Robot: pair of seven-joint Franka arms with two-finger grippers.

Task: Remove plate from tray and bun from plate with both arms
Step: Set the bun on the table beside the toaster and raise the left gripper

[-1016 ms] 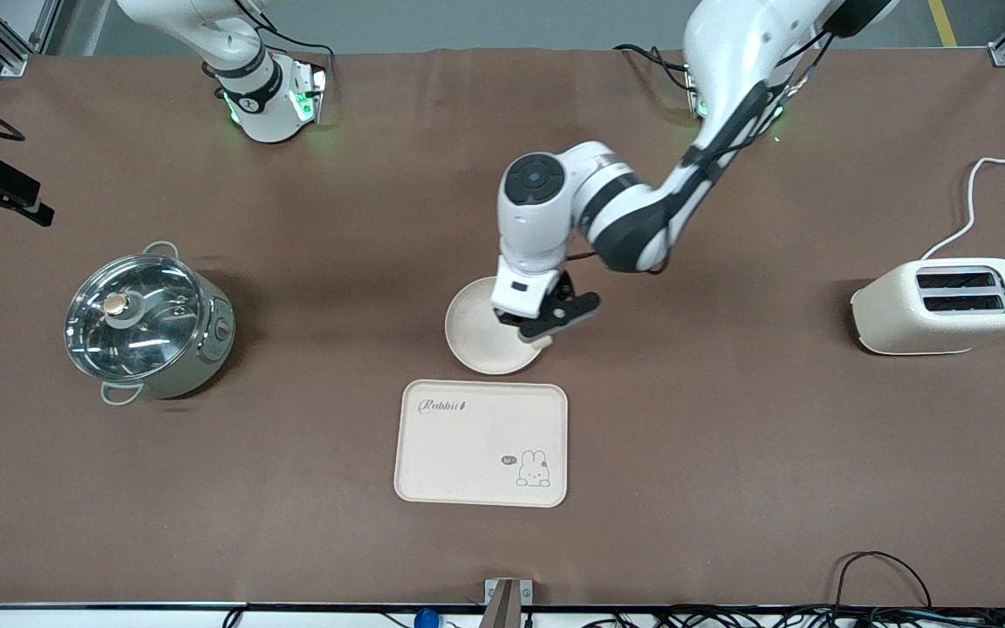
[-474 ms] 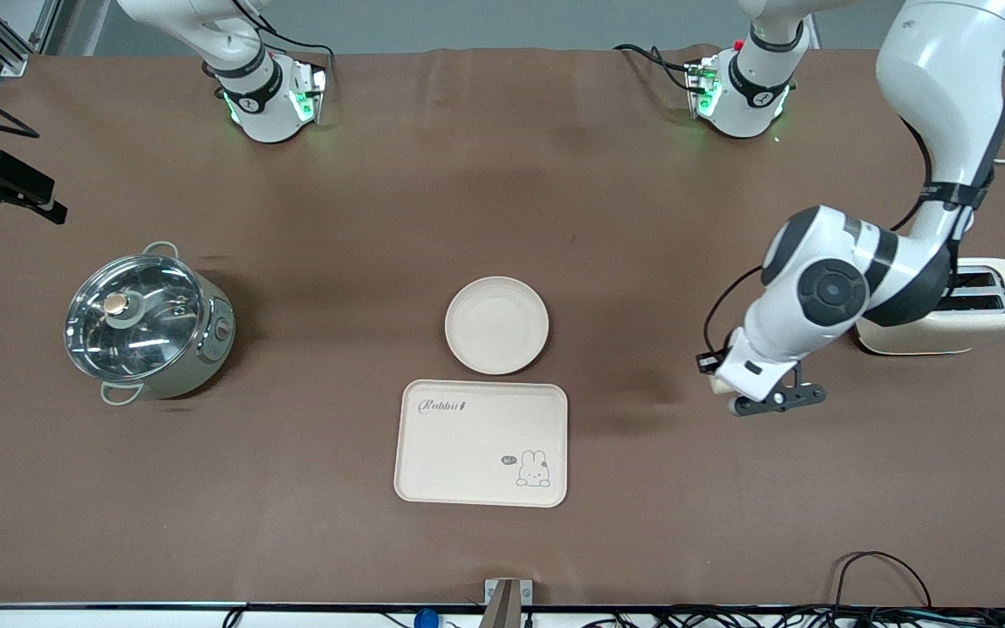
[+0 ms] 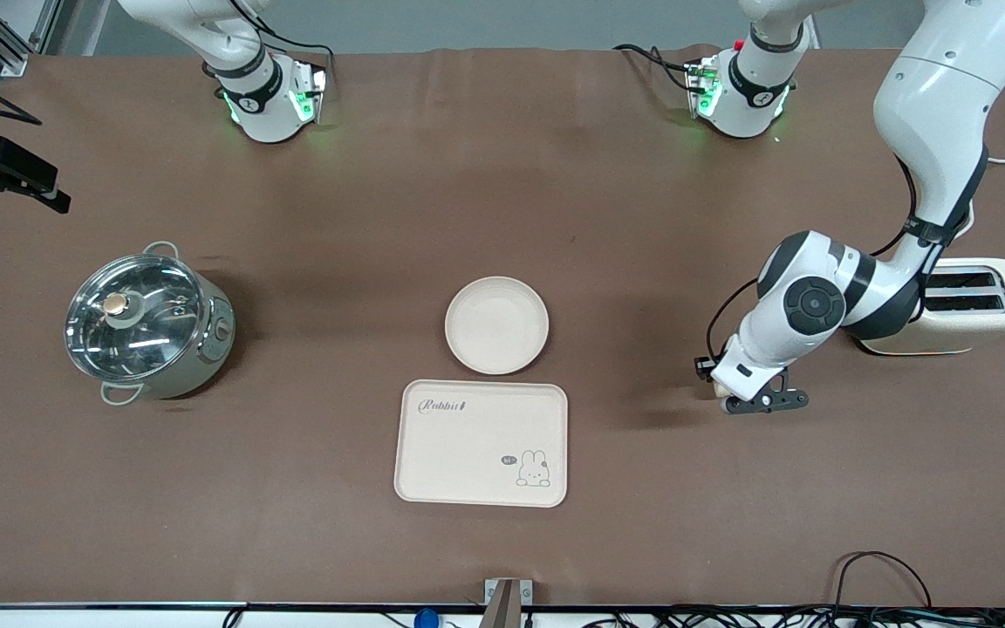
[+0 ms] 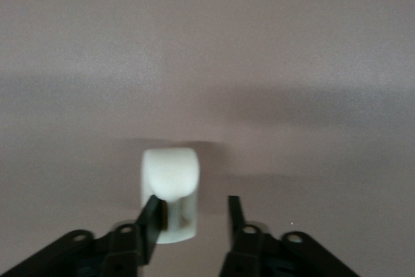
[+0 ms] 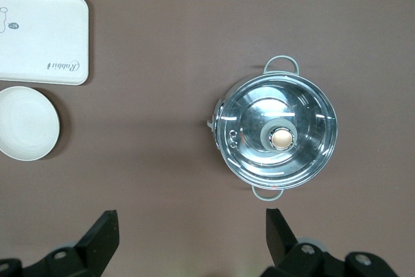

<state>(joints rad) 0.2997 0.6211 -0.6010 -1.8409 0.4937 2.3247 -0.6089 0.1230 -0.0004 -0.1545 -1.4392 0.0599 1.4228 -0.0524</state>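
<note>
The brown desk [image 3: 502,218] is taken as a clock face, six o'clock toward the front camera. The tray [image 3: 433,453] is seen near the centre, bare, and the plate [image 3: 496,325] is already set down on the desk just at its twelve o'clock, apart from it and empty. A lidded pot [image 3: 149,323] is noted out at nine, a toaster [image 3: 904,327] out at three.

The left claw [image 3: 760,403] is found low over the desk, at about eight o'clock of the toaster. Its jaws are parted: the bun [image 4: 170,173] is touched by one finger [image 4: 150,215] only, while the other stands clear, so the bun is judged released and resting on the desk. The right claw [image 5: 191,225] is held wide apart and empty, high over the pot's end of the desk, where the right arm waits.

For a clean finish, the jaws should be spread fully before anything else. A straight lift is then advised, with no sideways drift, since the bun could be rolled or dragged by that touching finger.
</note>
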